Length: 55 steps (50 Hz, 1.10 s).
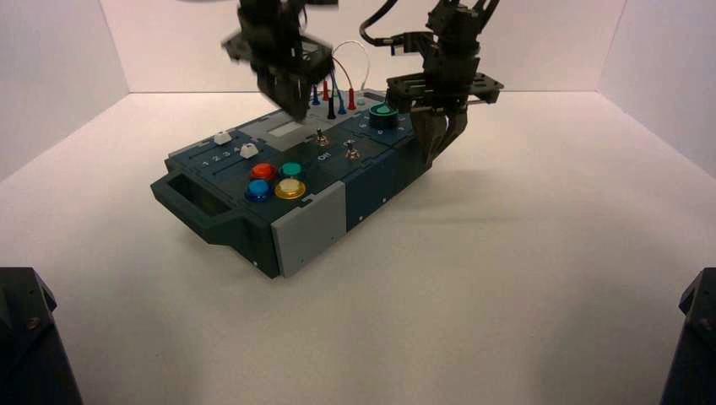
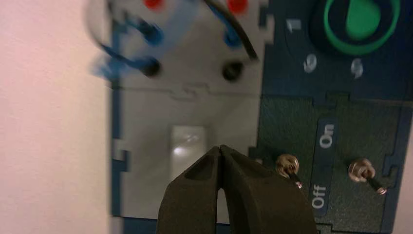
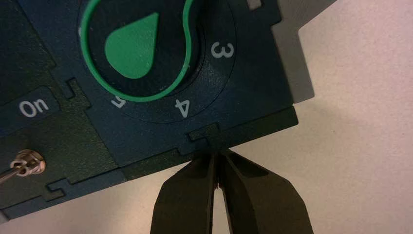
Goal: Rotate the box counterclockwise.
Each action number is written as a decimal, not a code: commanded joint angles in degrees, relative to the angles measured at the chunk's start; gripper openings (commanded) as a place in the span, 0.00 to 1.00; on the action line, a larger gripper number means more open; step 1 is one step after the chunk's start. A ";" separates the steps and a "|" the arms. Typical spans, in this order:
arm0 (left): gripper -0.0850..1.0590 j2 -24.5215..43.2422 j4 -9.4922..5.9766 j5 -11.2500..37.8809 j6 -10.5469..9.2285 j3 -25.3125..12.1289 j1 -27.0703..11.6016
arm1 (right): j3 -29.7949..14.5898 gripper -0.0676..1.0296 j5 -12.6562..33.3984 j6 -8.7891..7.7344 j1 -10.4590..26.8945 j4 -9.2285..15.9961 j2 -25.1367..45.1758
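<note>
The dark teal and grey box lies slantwise on the white table, its coloured buttons toward the near left and its green dial at the far right. My left gripper hangs shut just above the grey panel by the plugged wires. In the left wrist view its tips meet over a white rectangle beside two toggle switches. My right gripper is shut at the box's far right side. Its tips touch the box's edge below the dial's number 4.
White walls close in the table at the back and on both sides. Two white slider caps sit on the box's left part, and an end handle faces the near left. Dark arm bases stand at the front corners.
</note>
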 commanded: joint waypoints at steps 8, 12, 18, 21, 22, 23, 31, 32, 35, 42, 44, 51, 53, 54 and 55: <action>0.05 -8.17 2.81 0.88 0.09 -4.66 2.20 | 0.00 0.04 -2.55 0.18 0.35 0.35 -0.35; 0.05 -8.88 3.16 2.55 0.09 -4.92 5.80 | -0.26 0.04 -2.64 0.18 0.35 0.35 -0.18; 0.05 -8.35 3.60 4.66 0.09 -4.31 10.28 | -0.88 0.04 -2.99 0.09 0.35 0.35 0.00; 0.05 -8.00 3.96 4.75 0.09 -4.04 11.34 | -1.05 0.04 -2.99 0.09 0.35 0.35 0.00; 0.05 -8.00 4.13 4.75 0.09 -3.96 11.60 | -1.05 0.04 -2.99 0.00 0.35 0.35 0.09; 0.05 -7.82 4.39 4.75 0.09 -3.87 11.95 | -1.14 0.04 -2.99 0.09 0.26 0.35 0.18; 0.05 -3.43 6.68 6.06 -0.35 -4.13 15.21 | -2.20 0.04 -2.90 0.00 0.35 0.35 0.53; 0.05 -3.08 6.68 6.15 -0.35 -4.13 15.21 | -2.29 0.04 -2.81 -0.09 0.35 0.35 0.53; 0.05 -0.88 6.68 6.33 -0.35 -4.22 15.21 | -2.46 0.04 -2.81 -0.09 0.35 0.26 0.79; 0.05 3.69 6.77 6.59 -0.35 -3.87 15.03 | -2.81 0.04 -2.72 -0.18 0.26 0.18 1.41; 0.05 4.57 6.77 6.86 -0.35 -3.78 15.03 | -3.08 0.04 -2.72 -0.18 0.26 0.18 1.58; 0.05 7.03 8.26 7.73 -0.18 -3.08 14.59 | -3.34 0.04 -2.72 -0.26 0.26 0.09 2.20; 0.05 7.65 8.70 8.00 -0.26 -2.99 14.33 | -3.43 0.04 -2.72 -0.26 0.26 0.00 2.29; 0.05 7.73 8.70 8.09 -0.26 -2.90 14.24 | -3.43 0.04 -2.72 -0.26 0.26 0.00 2.29; 0.05 7.91 8.70 8.17 -0.26 -2.90 14.15 | -3.43 0.04 -2.72 -0.35 0.26 -0.09 2.37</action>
